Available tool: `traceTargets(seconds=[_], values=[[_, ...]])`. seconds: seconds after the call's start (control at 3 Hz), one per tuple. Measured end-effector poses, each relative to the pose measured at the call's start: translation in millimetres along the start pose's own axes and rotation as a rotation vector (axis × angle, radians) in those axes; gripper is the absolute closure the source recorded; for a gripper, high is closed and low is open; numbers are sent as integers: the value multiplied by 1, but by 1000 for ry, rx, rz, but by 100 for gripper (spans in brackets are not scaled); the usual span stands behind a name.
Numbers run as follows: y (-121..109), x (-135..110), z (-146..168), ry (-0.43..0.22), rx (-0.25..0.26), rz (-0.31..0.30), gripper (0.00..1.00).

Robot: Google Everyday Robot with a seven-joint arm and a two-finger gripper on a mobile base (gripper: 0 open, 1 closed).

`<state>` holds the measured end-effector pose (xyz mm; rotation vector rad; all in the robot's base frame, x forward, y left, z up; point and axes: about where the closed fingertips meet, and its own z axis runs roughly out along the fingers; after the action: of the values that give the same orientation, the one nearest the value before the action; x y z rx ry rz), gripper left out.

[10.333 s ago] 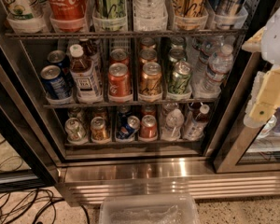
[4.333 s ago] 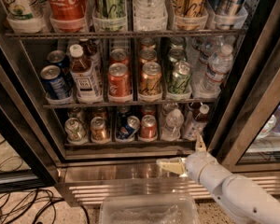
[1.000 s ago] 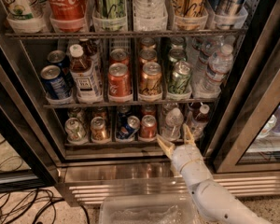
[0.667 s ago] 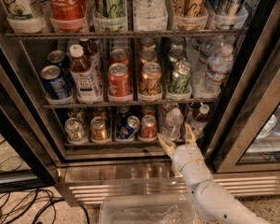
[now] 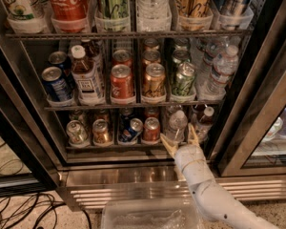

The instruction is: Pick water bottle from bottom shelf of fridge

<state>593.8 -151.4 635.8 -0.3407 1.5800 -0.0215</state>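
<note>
The fridge (image 5: 86, 175) stands open in front of me with three dark wire racks. On the bottom shelf (image 5: 114, 147) several cans stand in a row, and right of them the water bottle (image 5: 175, 124), clear with a white cap. My gripper (image 5: 181, 140) reaches up from the lower right on a white arm. Its two pale fingers (image 5: 168, 145) are spread, one on each side of the bottle's lower part, at the shelf's front edge. A dark bottle with a white cap (image 5: 205, 119) stands just right of the water bottle.
The middle rack (image 5: 133, 104) holds cans, a brown drink bottle (image 5: 86, 78) and water bottles (image 5: 219, 73). The glass door (image 5: 257, 128) stands open at the left. A clear plastic bin (image 5: 150, 216) sits on the floor below. Cables (image 5: 19, 209) lie at the lower left.
Since a second ago the gripper has barely moved, staying at the water bottle. Over the longer span the arm came in from the right and went down to the bottom shelf.
</note>
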Motion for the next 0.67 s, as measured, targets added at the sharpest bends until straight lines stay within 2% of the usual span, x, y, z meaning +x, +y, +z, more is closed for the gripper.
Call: traceTargets(seconds=[0.67], values=[[1,-2,16,-21,13,-6,29]])
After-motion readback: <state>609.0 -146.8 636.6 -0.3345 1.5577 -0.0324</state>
